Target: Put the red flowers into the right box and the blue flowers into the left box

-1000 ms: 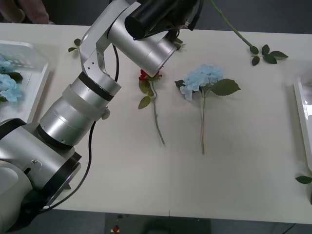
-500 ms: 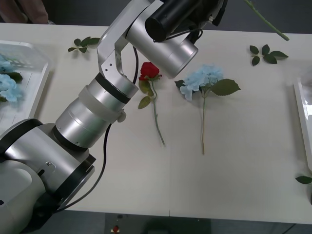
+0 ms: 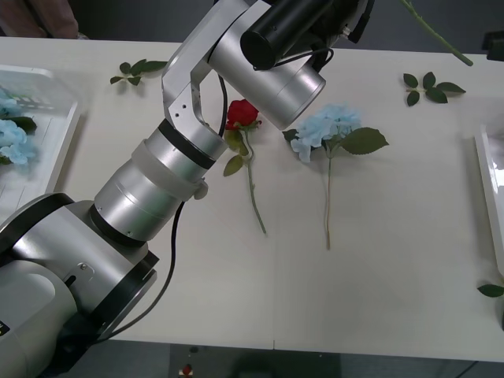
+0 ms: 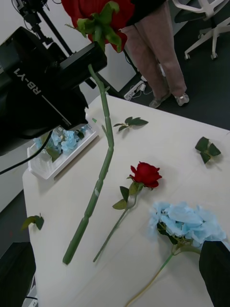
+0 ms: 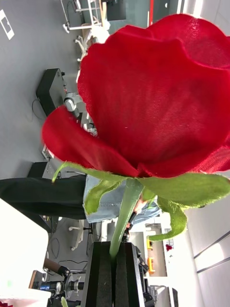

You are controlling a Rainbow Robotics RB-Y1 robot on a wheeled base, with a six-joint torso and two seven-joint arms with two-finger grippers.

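Held red rose (image 5: 153,96) is raised above the far side of the bench (image 3: 378,268), its stem clenched in the left gripper (image 5: 117,259). A second red rose (image 3: 241,115) and a blue flower (image 3: 327,126) lie mid-bench. Right gripper (image 4: 214,268): state cannot be determined.

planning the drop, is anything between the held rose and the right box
The right gripper is. The left gripper holds the red rose above the table; between it and the right box, apart from the right gripper, lie only loose leaves, flat on the table.
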